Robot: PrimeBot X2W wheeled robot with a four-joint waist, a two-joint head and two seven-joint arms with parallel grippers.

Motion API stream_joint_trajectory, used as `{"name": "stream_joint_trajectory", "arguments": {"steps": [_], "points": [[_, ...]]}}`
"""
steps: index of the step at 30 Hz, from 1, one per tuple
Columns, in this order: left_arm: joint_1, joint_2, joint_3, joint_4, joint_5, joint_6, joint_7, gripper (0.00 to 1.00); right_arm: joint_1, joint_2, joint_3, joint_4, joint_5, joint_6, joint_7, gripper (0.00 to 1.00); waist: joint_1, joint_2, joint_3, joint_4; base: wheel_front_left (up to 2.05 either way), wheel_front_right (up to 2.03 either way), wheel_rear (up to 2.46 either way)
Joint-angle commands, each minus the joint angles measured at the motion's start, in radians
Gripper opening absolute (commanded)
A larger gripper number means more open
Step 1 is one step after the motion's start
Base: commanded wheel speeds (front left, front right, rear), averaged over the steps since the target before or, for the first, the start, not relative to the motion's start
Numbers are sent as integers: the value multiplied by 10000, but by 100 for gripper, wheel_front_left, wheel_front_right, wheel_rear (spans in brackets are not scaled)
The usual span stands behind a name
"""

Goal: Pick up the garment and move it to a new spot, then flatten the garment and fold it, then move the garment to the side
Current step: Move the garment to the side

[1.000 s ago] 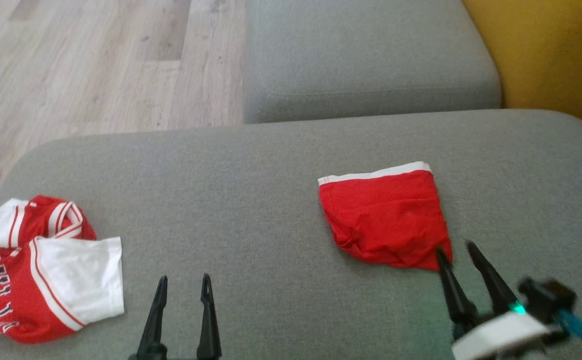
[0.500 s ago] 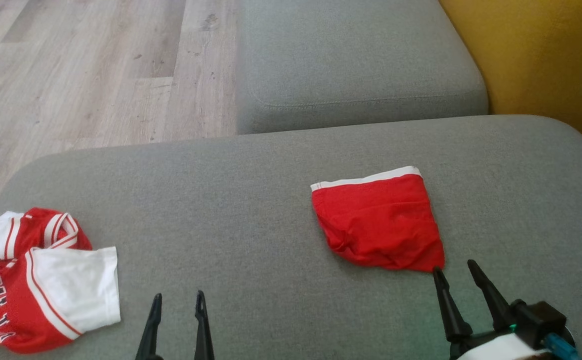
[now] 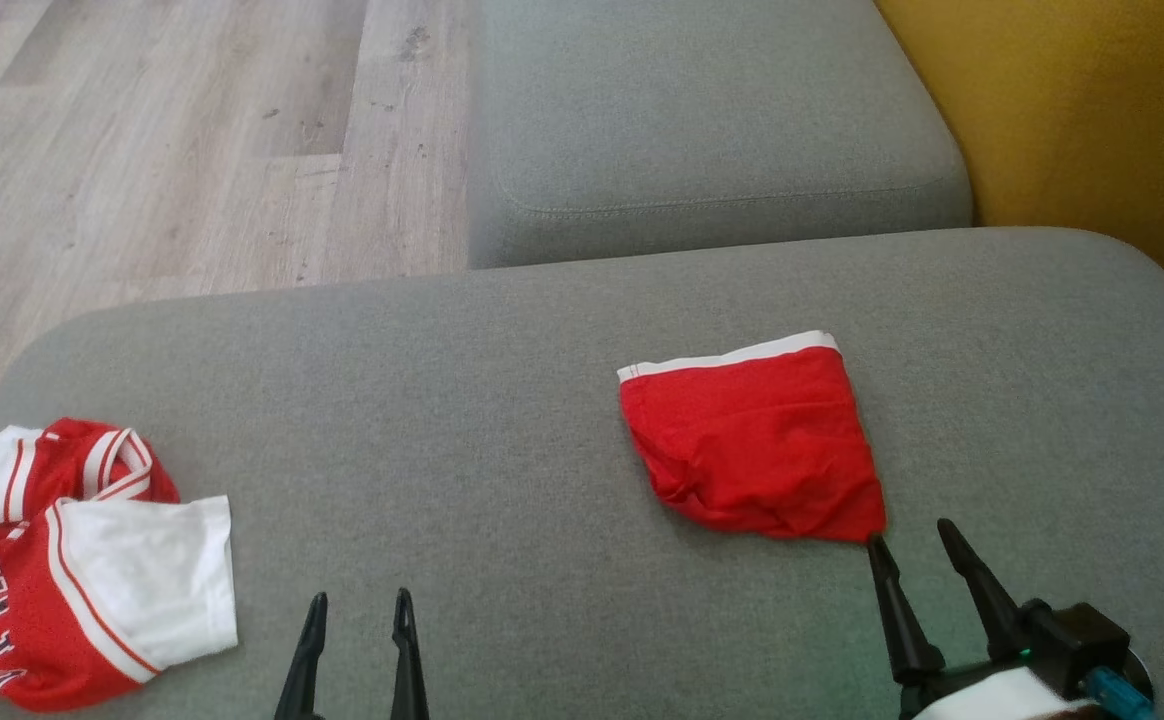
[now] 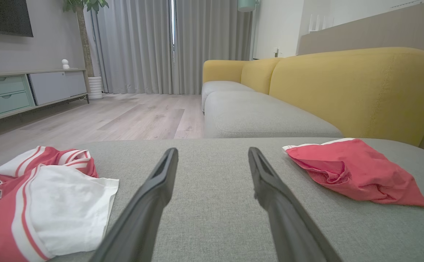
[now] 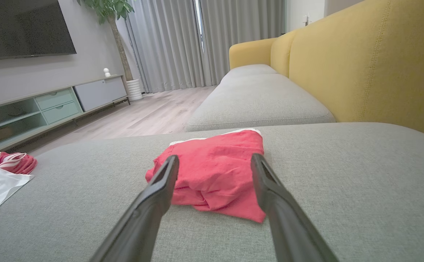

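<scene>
My right gripper [image 3: 908, 533] has its fingers spread and empty, one tip just at the near corner of the folded red shorts [image 3: 752, 450] on the grey sofa cushion [image 3: 502, 420]. My left gripper [image 3: 359, 595] is also spread and empty, well apart, nearer the crumpled jersey [image 3: 72, 570].

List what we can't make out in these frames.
- Jersey, head view: lettering cut off by the left edge; left wrist view crops it too.
- Red shorts: folded, so lower layers are hidden by the top layer.
- Left gripper, head view: body cut off by the bottom edge.
</scene>
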Motion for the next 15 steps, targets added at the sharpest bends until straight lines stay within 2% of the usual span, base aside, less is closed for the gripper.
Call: {"name": "stream_joint_trajectory", "arguments": {"steps": [1,15], "points": [[-208,-47,360,-264,107,-24,-53,100,-245,-11,141,-274,-99,-9,-137,100,0,-1,-7,-15,0,0,0],[-178,-47,289,-286,55,-132,-53,100,-171,1,-112,-333,-255,-9,-137,100,0,-1,133,80,0,0,0]]}}
